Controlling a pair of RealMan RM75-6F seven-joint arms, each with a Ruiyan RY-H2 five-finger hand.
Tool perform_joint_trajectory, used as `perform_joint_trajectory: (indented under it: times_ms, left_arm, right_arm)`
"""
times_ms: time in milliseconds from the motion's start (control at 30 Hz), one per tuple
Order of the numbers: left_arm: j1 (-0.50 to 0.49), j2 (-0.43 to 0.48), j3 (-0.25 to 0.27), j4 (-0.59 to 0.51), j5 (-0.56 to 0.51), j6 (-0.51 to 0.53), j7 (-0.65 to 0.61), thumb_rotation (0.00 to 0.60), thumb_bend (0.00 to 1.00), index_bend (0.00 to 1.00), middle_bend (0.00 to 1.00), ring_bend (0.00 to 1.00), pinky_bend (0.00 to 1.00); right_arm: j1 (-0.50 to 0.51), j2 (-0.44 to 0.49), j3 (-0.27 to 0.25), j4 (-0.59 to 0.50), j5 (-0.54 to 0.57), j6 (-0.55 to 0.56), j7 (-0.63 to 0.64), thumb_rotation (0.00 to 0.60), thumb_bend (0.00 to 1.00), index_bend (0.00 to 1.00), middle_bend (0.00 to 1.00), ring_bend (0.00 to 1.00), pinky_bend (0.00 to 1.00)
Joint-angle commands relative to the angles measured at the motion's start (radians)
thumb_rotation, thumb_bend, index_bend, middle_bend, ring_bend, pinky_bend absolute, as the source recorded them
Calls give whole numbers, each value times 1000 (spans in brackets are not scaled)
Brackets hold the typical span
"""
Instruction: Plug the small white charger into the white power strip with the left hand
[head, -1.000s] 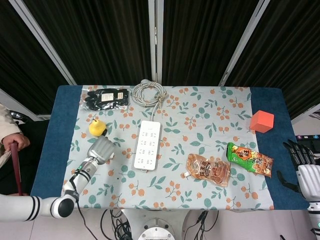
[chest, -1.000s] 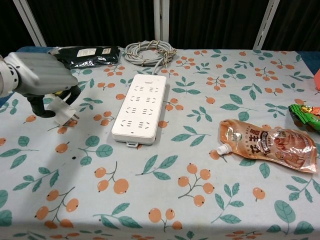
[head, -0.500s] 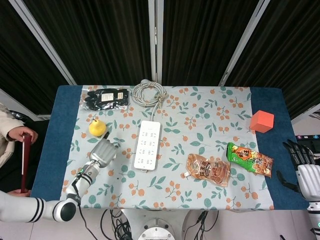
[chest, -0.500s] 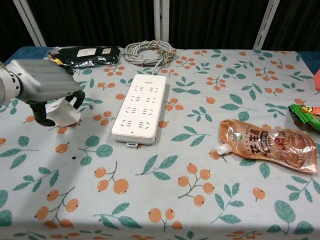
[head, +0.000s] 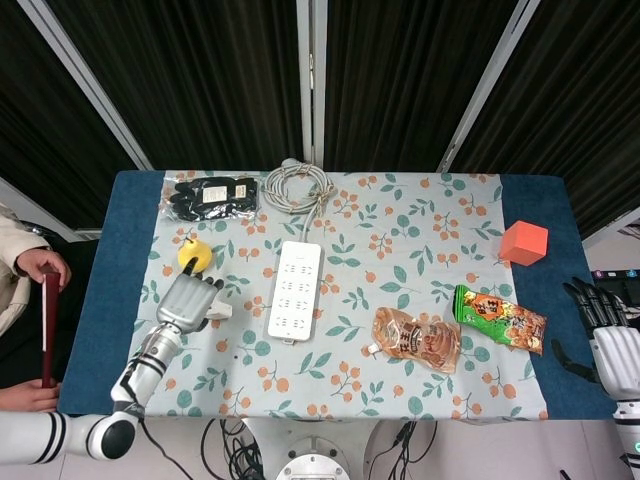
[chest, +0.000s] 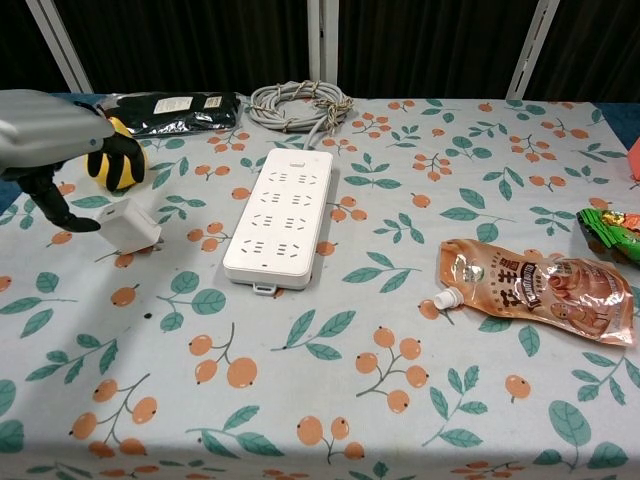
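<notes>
Grey left hand (head: 188, 299), black-fingered right hand (head: 603, 326)

Left hand (chest: 45, 140) cut off by chest view's left edge

We see our left hand (head: 187, 301) over the floral cloth (head: 420, 230), fingers spread, with the small white charger (head: 219, 311) just at its fingertips and the white power strip (head: 294, 289) lying to its right, apart from the charger. A yellow toy (head: 194, 255) sits just above the hand, black gloves (head: 211, 195) and a coiled grey cable (head: 297, 187) lie near the far edge. A brown pouch (head: 416, 338), a green snack packet (head: 499, 318) and an orange cube (head: 523, 242) lie toward our right hand (head: 606, 325), which hangs open off the table's edge.
</notes>
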Motion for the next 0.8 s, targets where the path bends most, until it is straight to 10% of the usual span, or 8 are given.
perform_joint_trajectory:
  times_ms: [33, 800]
  left_arm:
    - [136, -53, -15, 67, 130, 88, -255, 600, 215, 300, 363, 331, 113]
    - [260, -235, -80, 280, 264, 64, -464, 600, 232, 330, 353, 317, 118]
  right_arm:
    - [1, -1, 0, 2, 1, -1, 1, 600, 304, 0, 0, 0, 0]
    - [4, 79, 31, -87, -1, 37, -74, 600, 304, 0, 0, 0, 0]
